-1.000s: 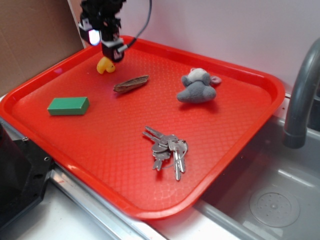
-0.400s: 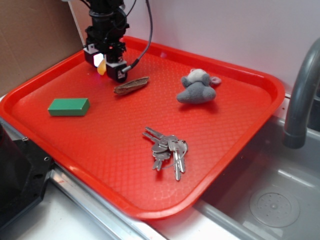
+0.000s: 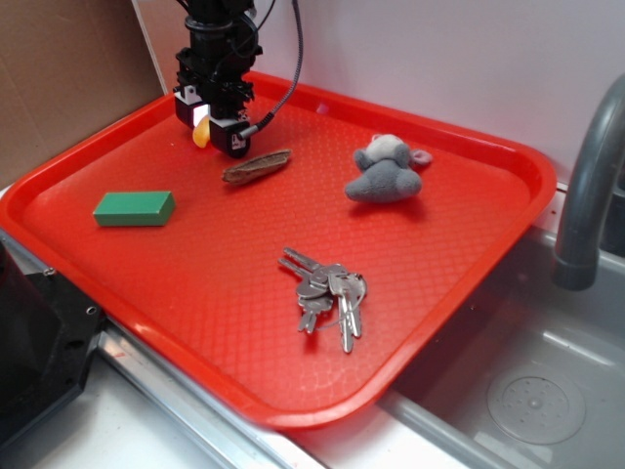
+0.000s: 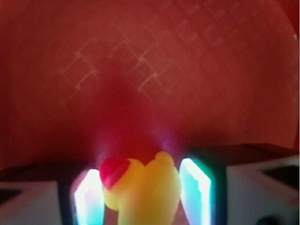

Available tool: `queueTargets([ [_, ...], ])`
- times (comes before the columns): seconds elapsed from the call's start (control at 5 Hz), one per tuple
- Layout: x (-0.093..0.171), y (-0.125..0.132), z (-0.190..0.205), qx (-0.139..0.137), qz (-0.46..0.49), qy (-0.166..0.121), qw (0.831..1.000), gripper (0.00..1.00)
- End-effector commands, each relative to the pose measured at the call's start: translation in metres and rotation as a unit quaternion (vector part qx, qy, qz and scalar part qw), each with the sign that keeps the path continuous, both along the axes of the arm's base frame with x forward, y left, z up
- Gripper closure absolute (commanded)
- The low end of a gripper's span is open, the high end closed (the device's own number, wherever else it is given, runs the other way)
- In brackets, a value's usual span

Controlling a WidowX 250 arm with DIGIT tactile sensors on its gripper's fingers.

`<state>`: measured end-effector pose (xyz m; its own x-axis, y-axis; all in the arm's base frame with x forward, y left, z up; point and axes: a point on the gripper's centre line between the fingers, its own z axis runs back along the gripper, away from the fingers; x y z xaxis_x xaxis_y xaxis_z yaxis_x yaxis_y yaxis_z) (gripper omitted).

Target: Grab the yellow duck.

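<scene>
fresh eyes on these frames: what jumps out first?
The big red tray fills the exterior view, with the black claw down at its far left corner, straddling the yellow duck. In the wrist view the duck sits between the two glowing fingers, red beak pointing left. Next come the bunch of keys mid-tray and the grey plush toy towards the back right.

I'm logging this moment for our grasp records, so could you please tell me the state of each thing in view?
gripper: down at the tray's far left corner, fingers either side of the duck
yellow duck: between the gripper's fingers
green block: flat on the tray
brown piece: lying flat
grey plush toy: resting on the tray
keys: bunched, lying flat
red tray: beside the sink
</scene>
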<state>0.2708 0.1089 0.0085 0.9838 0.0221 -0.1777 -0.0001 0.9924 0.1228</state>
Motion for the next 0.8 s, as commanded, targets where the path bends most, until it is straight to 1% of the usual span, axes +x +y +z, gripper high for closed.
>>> queueTargets([
  [0.0,-0.020,-0.025,0.098,0.017,0.024,-0.098,0.995,1.00],
  [0.2,-0.055,-0.058,0.150,-0.060,0.074,-0.109,0.989,1.00],
  [0.4,-0.084,-0.070,0.202,-0.115,0.056,-0.124,0.984,1.00],
  [0.6,-0.102,-0.069,0.252,-0.113,0.074,-0.135,0.982,1.00],
])
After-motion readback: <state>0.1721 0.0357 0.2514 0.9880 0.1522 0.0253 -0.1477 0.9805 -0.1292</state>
